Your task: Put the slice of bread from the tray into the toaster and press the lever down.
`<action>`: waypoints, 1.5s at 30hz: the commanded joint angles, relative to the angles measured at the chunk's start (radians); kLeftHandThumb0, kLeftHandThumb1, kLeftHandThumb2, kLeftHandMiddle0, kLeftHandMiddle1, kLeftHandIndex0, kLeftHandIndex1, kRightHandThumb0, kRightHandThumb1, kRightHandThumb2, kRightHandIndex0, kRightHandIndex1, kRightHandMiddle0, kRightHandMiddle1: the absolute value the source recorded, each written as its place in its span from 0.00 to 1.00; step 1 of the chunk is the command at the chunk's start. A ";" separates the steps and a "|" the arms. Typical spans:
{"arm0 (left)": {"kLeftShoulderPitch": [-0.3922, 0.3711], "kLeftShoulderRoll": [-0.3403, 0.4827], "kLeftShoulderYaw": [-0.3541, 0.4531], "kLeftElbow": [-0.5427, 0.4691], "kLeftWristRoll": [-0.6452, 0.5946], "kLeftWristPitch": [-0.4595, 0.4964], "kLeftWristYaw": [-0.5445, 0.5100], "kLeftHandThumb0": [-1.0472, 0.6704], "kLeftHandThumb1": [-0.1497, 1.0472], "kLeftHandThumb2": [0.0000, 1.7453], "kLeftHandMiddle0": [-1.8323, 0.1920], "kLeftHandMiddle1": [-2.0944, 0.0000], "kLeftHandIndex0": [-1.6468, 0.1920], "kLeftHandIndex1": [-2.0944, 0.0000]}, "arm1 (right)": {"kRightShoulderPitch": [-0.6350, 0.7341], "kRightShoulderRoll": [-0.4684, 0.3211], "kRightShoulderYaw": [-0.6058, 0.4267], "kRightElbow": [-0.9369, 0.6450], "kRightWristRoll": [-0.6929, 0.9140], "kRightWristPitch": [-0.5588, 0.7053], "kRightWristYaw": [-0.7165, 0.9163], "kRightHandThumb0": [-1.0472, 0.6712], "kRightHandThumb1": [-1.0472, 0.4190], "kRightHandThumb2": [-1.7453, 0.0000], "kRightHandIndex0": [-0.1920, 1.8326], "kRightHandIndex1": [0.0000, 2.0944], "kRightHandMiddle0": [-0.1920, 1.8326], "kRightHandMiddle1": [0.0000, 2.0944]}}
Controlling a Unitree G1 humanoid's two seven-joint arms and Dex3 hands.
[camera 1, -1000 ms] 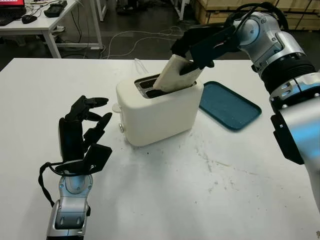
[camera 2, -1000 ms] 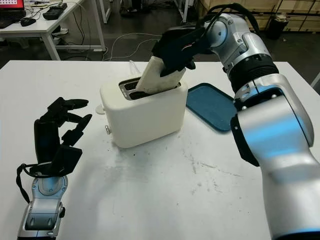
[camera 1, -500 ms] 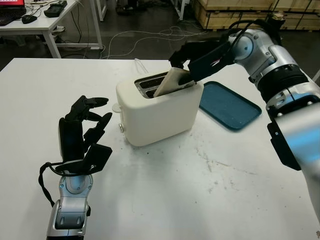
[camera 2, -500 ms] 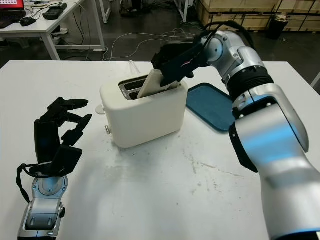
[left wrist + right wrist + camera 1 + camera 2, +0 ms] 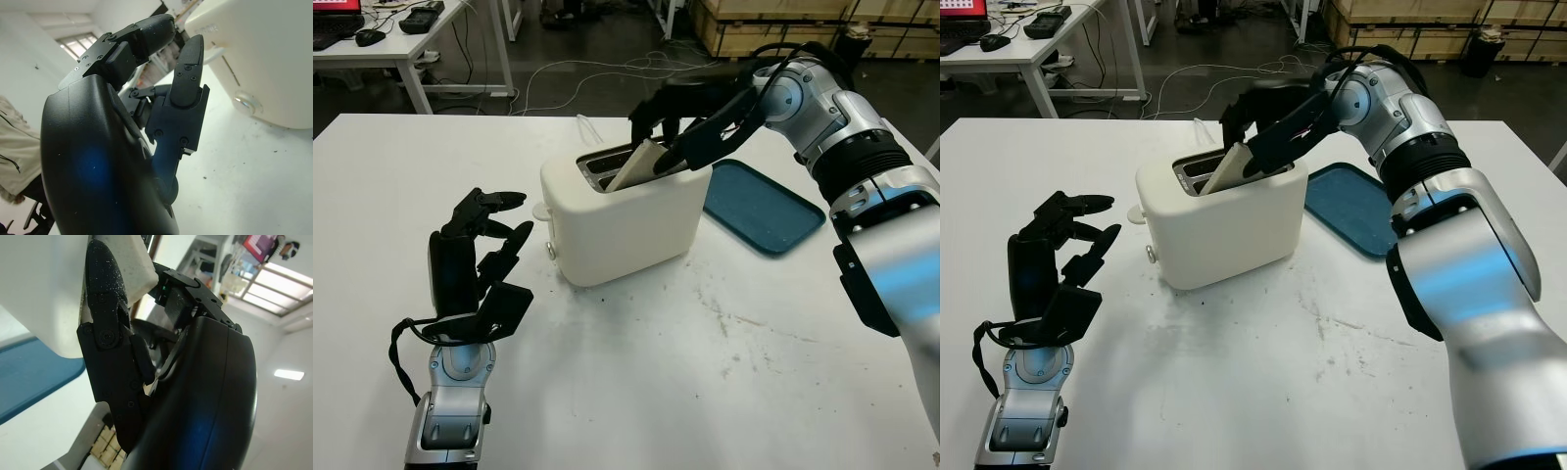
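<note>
The slice of bread (image 5: 639, 164) stands tilted in the near slot of the cream toaster (image 5: 625, 220), its upper end leaning toward the robot's right and poking above the rim. The right hand (image 5: 690, 122) is over the toaster top with its fingers (image 5: 651, 106) around that upper end; whether they grip the slice or merely touch it, I cannot tell.

The main risk, as I judge it, is the tilt — a slice that leans can catch on the slot edge and jam half-way, or crumple if it is pushed down hard. A sideways push from the hand could also shove the light toaster across the white table (image 5: 705, 372). The lever is not pressed yet, and pressing it with the bread unseated would likely fail to latch.

The far slot looks bare. The blue tray (image 5: 762, 207), just beside the toaster on the robot's right, holds nothing now.

The left hand (image 5: 475, 259) is raised near the toaster's left side — open, holding nothing.
</note>
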 commanded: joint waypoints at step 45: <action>0.002 -0.010 -0.008 0.004 0.009 0.002 0.004 0.43 0.89 0.07 0.61 0.33 0.55 0.61 | 0.195 -0.117 -0.272 0.027 0.235 -0.029 -0.129 0.00 0.19 1.00 0.30 0.08 0.36 0.03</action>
